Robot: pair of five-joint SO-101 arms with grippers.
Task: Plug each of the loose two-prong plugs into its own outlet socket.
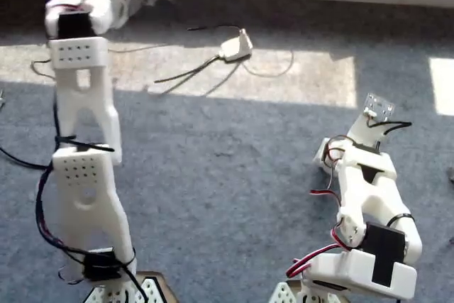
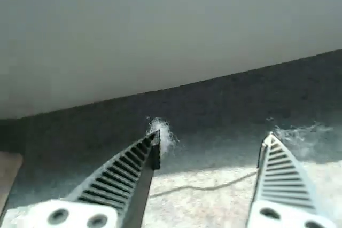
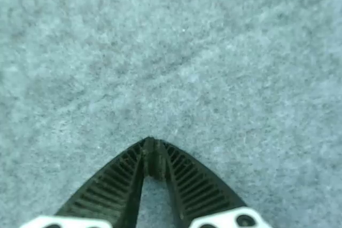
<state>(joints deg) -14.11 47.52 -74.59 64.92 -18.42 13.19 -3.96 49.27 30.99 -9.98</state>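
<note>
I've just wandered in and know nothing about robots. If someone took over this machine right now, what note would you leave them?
Left gripper: open and empty, stretched far out toward the wall.
Right gripper: shut on nothing, low over the carpet, its arm folded back.
Job's things: a white outlet block with black-corded plugs in it lies on the sunlit carpet, touched by neither gripper.
Done: the plugs are in the outlet block.
Left: only draw the left arm back.
</note>
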